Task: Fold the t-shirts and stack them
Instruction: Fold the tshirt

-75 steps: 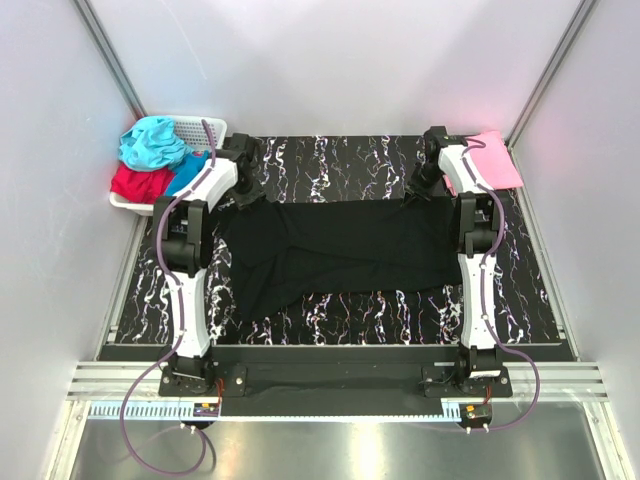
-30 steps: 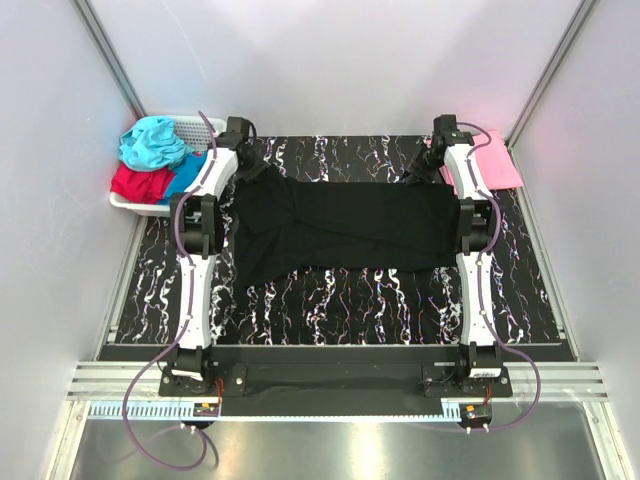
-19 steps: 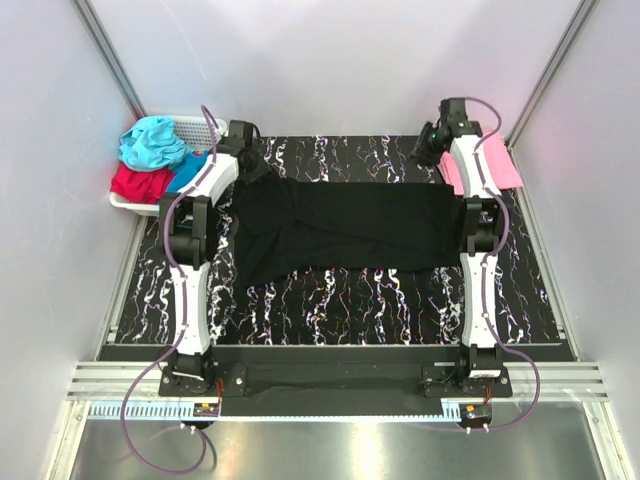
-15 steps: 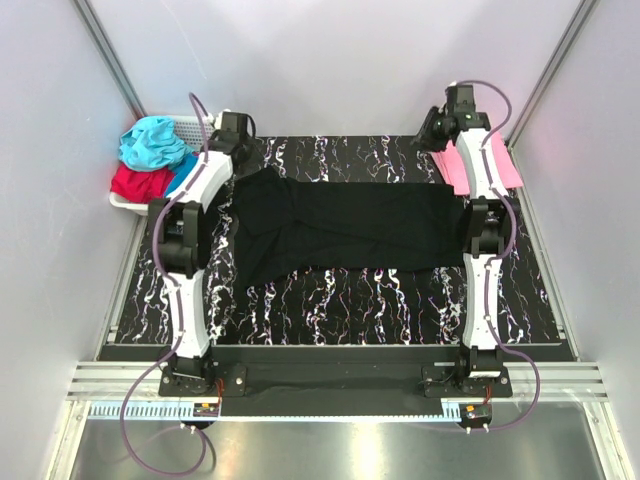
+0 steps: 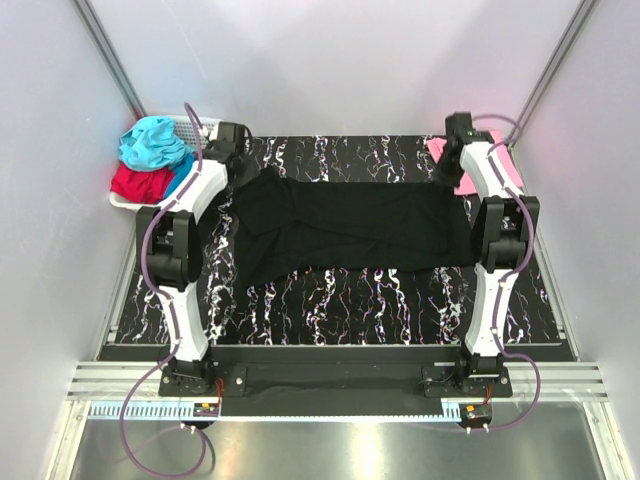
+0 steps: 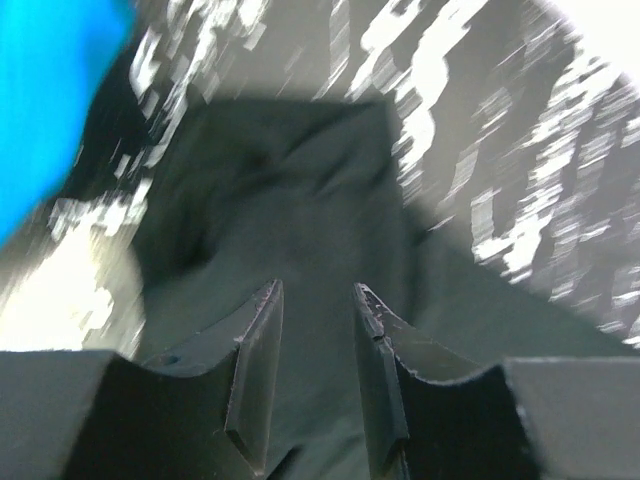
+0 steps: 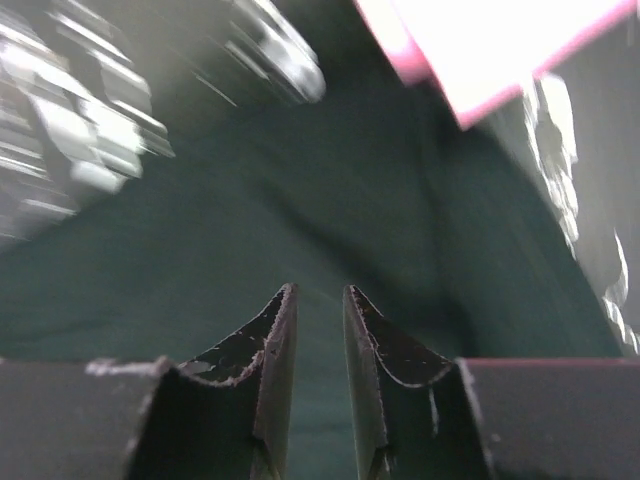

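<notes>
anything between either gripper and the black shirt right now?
Nothing visible. Left gripper and right gripper each hang over a far corner of the black shirt, jaws apart, bare cloth below. Pink shirt lies beside the right corner, basket off left; neither in the way.

No lettering, label, brand, number or sign can be read anywhere, whether on the black t-shirt [image 5: 350, 225], the pink t-shirt [image 5: 512, 172], the white basket [image 5: 125, 203] at ten o'clock, or the marbled table [image 5: 350, 300].
</notes>
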Controlling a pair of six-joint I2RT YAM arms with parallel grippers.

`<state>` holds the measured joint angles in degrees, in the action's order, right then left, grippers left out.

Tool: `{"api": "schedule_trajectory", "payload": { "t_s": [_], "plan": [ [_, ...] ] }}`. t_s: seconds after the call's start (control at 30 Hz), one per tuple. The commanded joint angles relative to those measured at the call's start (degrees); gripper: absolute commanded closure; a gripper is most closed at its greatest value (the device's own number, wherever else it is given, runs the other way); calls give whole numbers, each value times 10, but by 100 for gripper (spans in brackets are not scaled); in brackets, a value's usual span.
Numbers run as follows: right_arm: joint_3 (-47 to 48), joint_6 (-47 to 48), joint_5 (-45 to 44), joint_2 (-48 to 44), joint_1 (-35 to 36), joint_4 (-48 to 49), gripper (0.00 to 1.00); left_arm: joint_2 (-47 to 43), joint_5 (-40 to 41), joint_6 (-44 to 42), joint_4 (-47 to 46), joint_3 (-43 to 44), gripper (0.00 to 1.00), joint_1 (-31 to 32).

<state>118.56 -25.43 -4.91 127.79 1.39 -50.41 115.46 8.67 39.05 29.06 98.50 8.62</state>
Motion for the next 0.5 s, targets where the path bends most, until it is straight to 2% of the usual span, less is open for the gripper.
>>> {"api": "schedule_trajectory", "payload": {
  "t_s": [0.0, 0.13, 0.2, 0.37, 0.47],
  "plan": [
    [-96, -31, -60, -88, 3, -18, 68, -50, 25, 2, 35, -43, 62, 3],
    [-212, -35, -80, -156, 3, 20, 67, -46, 11, -19, 35, -60, 61, 3],
    [-226, -31, -85, -161, 3, 24, 66, -31, -4, -26, 36, -52, 61, 3],
    [-207, -22, -82, -119, 3, 36, 67, 24, -40, -35, 41, -25, 62, 8],
    [-165, -11, -71, -72, 1, 34, 67, 46, -43, -34, 52, -6, 62, 10]
  ]
}}
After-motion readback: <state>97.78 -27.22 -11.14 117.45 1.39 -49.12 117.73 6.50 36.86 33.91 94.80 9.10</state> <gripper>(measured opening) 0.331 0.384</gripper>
